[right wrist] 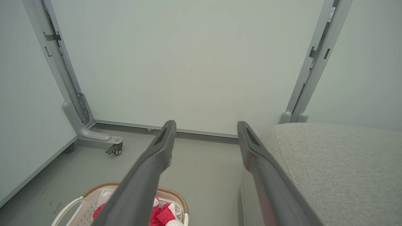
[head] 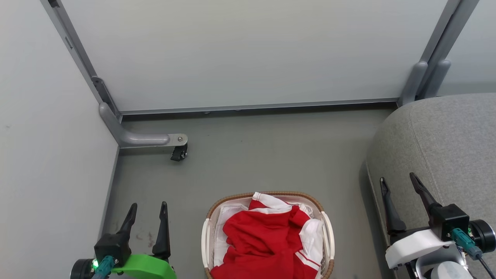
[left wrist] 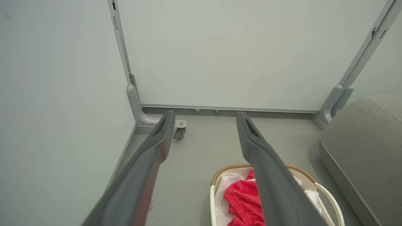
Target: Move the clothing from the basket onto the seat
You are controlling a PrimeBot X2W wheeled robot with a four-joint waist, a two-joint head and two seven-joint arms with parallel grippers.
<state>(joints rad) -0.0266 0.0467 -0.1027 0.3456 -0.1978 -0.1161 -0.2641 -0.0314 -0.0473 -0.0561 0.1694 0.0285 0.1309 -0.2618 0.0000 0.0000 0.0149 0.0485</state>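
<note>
Clothing: the clothing (head: 263, 240), red fabric with white sleeves and striped trim, lay heaped inside the basket and rose to about the level of its rim.
Basket: the basket (head: 267, 193), oval with a brown woven rim, white side handles and a white liner, stood on the floor at 6 o'clock in the head view.
Seat: the seat (head: 445, 135), a grey upholstered cushion with a rounded edge, occupied 3 to 4 o'clock, apart from the basket with a strip of floor between them. No garment lay on the part in view.
Left gripper: the left gripper (head: 148, 204), on a green mount, hung at 7 o'clock, beside the basket's left handle and clear of it. Its two dark fingers stood spread apart with nothing between them.
Right gripper: the right gripper (head: 398, 178), on a white mount, hung at 4 o'clock over the seat's near edge. Its fingers were likewise spread, holding nothing.
Floor: the floor (head: 252, 155) was grey, with faint scuffs.
Partition: pale panels (head: 248, 54) in grey frames closed the space at 12 and 9 o'clock.
Caster: a small black caster (head: 179, 153) on a grey foot stood at 10 o'clock from the basket.
</note>
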